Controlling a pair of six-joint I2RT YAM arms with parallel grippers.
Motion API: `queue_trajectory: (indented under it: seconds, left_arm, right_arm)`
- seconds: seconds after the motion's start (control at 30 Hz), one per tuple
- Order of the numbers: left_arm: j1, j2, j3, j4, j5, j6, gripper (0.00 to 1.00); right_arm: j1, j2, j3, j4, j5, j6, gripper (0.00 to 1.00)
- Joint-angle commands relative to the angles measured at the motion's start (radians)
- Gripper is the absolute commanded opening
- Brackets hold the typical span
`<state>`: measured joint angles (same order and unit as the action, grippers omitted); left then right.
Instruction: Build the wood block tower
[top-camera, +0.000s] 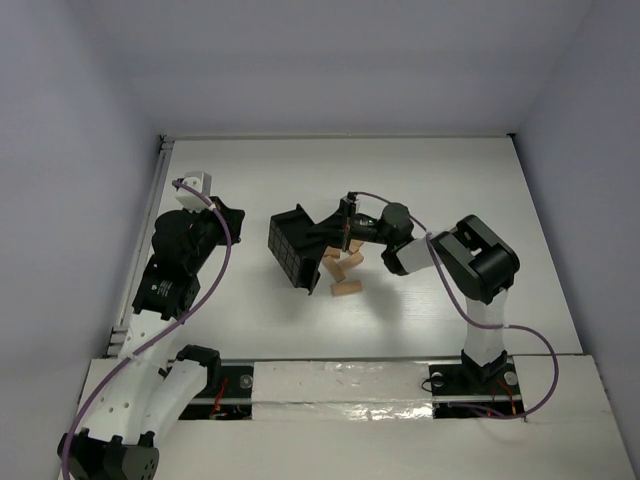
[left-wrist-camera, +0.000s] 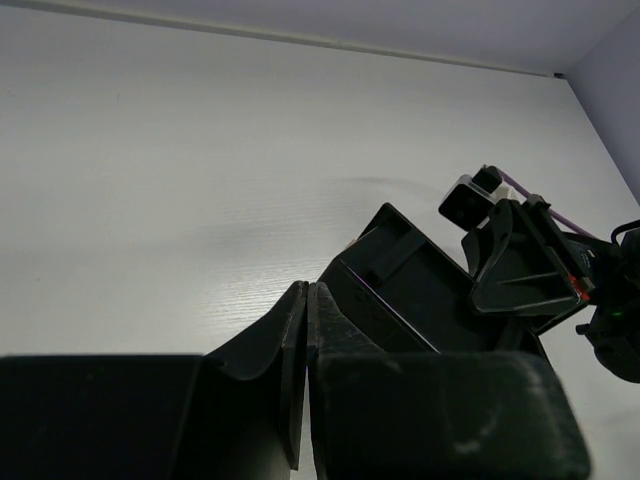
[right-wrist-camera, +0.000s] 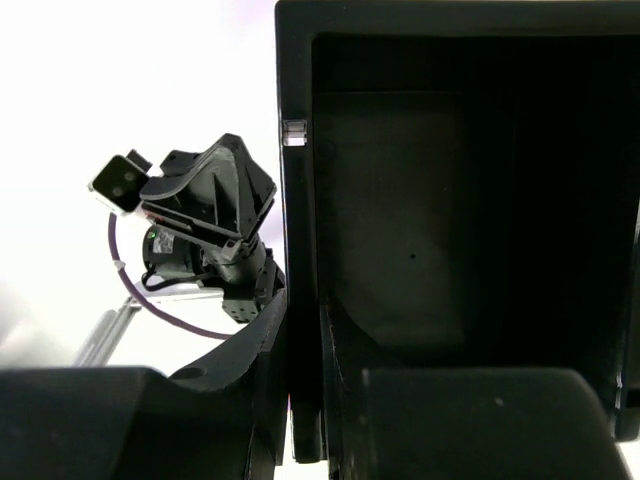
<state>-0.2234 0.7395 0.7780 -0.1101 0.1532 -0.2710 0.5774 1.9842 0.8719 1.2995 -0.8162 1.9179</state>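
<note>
Light-tan wood blocks (top-camera: 346, 288) lie in a loose heap on the white table (top-camera: 450, 180), just right of a small black box (top-camera: 292, 250) that is tipped on its side. My right gripper (top-camera: 318, 237) is shut on one wall of that box. In the right wrist view the gripper (right-wrist-camera: 303, 310) clamps the thin wall, and the box's dark inside (right-wrist-camera: 450, 200) shows no blocks. My left gripper (top-camera: 238, 215) hangs left of the box, apart from it. Its fingers (left-wrist-camera: 307, 287) are pressed together with nothing between them. The left wrist view shows no blocks.
Grey walls close in the table on three sides. The left wrist view shows the black box (left-wrist-camera: 410, 280) and the right wrist (left-wrist-camera: 520, 262) behind it. My left arm (right-wrist-camera: 205, 215) appears beyond the box in the right wrist view.
</note>
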Motion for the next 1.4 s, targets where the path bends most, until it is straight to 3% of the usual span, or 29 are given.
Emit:
queue_trajectory:
  seconds: [0.0, 0.17, 0.27, 0.3, 0.37, 0.43, 0.67, 0.8, 0.87, 0.9, 0.93, 0.97, 1.0, 1.07, 1.23, 1.37]
  left_arm:
    - [-0.005, -0.012, -0.009, 0.038, 0.005, -0.005, 0.00]
    - [-0.005, -0.011, -0.009, 0.038, 0.006, -0.005, 0.00]
    - [-0.005, -0.017, -0.008, 0.039, 0.006, -0.005, 0.00]
    - [-0.005, -0.019, -0.008, 0.038, 0.006, -0.005, 0.00]
    - [-0.005, -0.022, -0.009, 0.036, 0.005, -0.005, 0.00]
    - [-0.005, -0.026, -0.010, 0.036, 0.005, -0.007, 0.00]
    - [-0.005, -0.058, -0.008, 0.026, -0.014, -0.007, 0.00]
    - [-0.005, -0.094, -0.006, 0.017, -0.023, -0.008, 0.00]
    - [-0.021, -0.104, -0.005, 0.015, -0.029, -0.007, 0.00]
    - [-0.036, -0.120, -0.005, 0.013, -0.027, -0.005, 0.00]
    - [-0.045, -0.129, -0.005, 0.012, -0.030, -0.005, 0.00]
    - [-0.065, -0.140, -0.005, 0.012, -0.032, -0.007, 0.00]
    - [-0.076, -0.159, -0.005, 0.010, -0.033, -0.005, 0.00]
    - [-0.106, -0.190, -0.002, 0.004, -0.046, -0.002, 0.00]
    - [-0.149, -0.249, 0.003, -0.003, -0.092, 0.003, 0.00]
    - [-0.183, -0.287, 0.009, -0.017, -0.144, 0.003, 0.00]
  right_arm:
    - [0.009, 0.024, 0.006, 0.512, -0.012, 0.023, 0.00]
    - [0.009, -0.106, 0.059, 0.474, -0.034, -0.028, 0.00]
    - [0.009, -0.105, 0.030, 0.295, -0.034, -0.160, 0.00]
    - [0.009, -0.082, 0.018, 0.328, -0.035, -0.157, 0.00]
    - [0.009, -0.026, 0.004, 0.504, -0.026, 0.001, 0.00]
    - [0.009, -0.039, 0.033, 0.489, -0.038, -0.005, 0.00]
    - [-0.063, -0.225, 0.122, -0.030, -0.095, -0.325, 0.00]
    - [-0.236, -0.324, 0.040, -0.216, -0.084, -0.427, 0.00]
    - [-0.356, -0.416, 0.033, -0.403, -0.071, -0.599, 0.00]
    - [-0.387, -0.454, 0.085, -0.727, -0.043, -0.711, 0.00]
    - [-0.405, -0.490, 0.143, -0.948, 0.024, -1.001, 0.00]
    - [-0.406, -0.536, 0.215, -1.143, 0.258, -1.143, 0.00]
    - [-0.406, -0.547, 0.287, -1.409, 0.369, -1.265, 0.00]
    - [-0.416, -0.541, 0.399, -1.538, 0.573, -1.446, 0.00]
    - [-0.416, -0.417, 0.600, -1.704, 0.912, -1.551, 0.00]
    - [-0.425, -0.245, 0.746, -1.838, 1.032, -1.646, 0.00]
